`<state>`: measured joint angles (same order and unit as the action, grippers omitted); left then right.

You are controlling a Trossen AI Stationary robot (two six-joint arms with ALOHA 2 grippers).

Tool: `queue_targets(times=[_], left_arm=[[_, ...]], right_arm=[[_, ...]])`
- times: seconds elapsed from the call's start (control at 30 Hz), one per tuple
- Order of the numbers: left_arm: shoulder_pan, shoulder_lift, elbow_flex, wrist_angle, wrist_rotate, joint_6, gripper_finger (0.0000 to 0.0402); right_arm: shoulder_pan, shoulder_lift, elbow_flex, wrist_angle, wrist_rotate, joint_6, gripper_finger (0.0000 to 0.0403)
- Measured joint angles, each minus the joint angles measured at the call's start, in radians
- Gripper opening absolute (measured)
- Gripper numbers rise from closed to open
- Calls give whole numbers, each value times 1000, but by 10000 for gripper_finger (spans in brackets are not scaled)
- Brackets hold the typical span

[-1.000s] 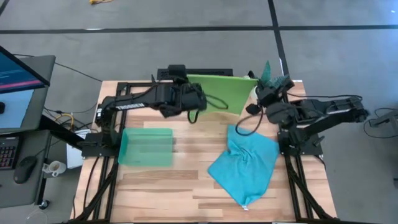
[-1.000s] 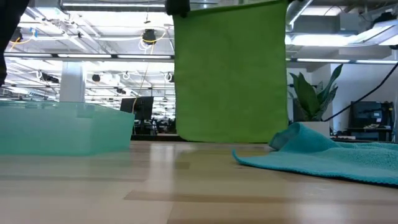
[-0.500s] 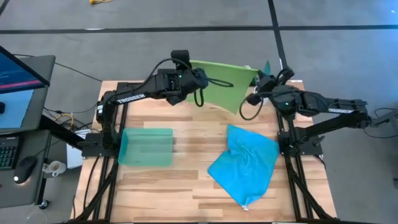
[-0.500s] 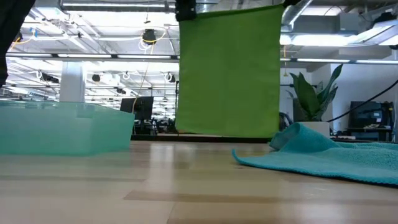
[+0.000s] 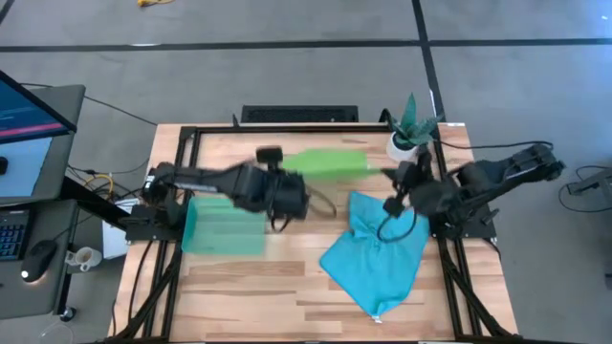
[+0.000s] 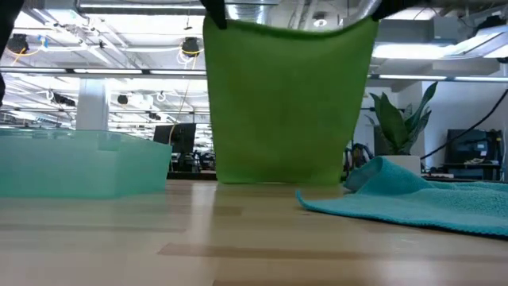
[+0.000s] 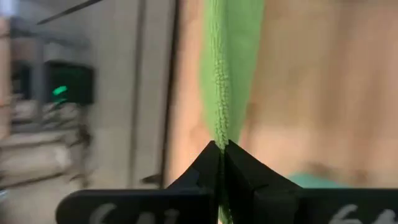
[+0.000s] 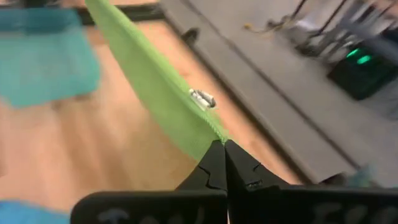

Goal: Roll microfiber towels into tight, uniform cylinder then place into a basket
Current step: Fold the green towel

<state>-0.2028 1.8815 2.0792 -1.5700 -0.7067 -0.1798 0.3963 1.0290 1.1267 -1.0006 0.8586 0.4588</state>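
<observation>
The lime green microfiber towel [image 6: 286,103] hangs as a flat sheet between my two grippers, over the far middle of the table [image 5: 287,277]. Its top edge sags slightly. Whether its lower edge touches the wood, I cannot tell. My left gripper [image 5: 295,177] is shut on one top corner and my right gripper [image 5: 389,177] on the other. The sky blue towel [image 5: 378,250] lies crumpled on the table's right half, below my right gripper. The teal basket [image 5: 215,229] stands on the left, partly under my left arm. My left gripper pinches the green towel's top edge at its left corner [image 7: 217,127] between its two shut fingers, slanting down. The cloth runs away from the fingertips edge-on and hangs below them. My right gripper pinches the towel's top right corner [image 8: 210,132] between its two shut fingers, slanting down. A small white tag [image 8: 202,98] sits on the hem just beyond the fingertips. The cloth stretches from there toward my left gripper and hangs below.
A potted plant [image 5: 409,129] stands at the far right corner, just behind my right gripper. A desk with a monitor [image 5: 29,115] stands beyond the table's left edge. Bare wood [image 5: 258,287] lies along the near edge, left of the blue towel.
Both grippers first swung toward the far edge, then came back toward the near edge and down, tipping further downward and carrying the green towel along. The sheet now hangs nearer and lower, and its top edge, straight before, sags a little.
</observation>
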Motion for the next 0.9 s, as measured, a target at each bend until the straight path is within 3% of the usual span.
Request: queue_targets(times=[0.3, 0.5, 0.77, 0.9], left_arm=[[-181, 95, -4, 1, -12, -144, 0], [-233, 173, -4, -1, 55, -226, 0], [-312, 194, -85, -3, 142, -479, 0], [-332, 195, -167, 11, 116, -534, 0]], right_arm=[[229, 120, -25, -10, 3, 273, 4], [349, 223, -26, -9, 3, 427, 5], [448, 371, -27, -10, 3, 568, 4], [446, 423, -27, -27, 30, 557, 3]])
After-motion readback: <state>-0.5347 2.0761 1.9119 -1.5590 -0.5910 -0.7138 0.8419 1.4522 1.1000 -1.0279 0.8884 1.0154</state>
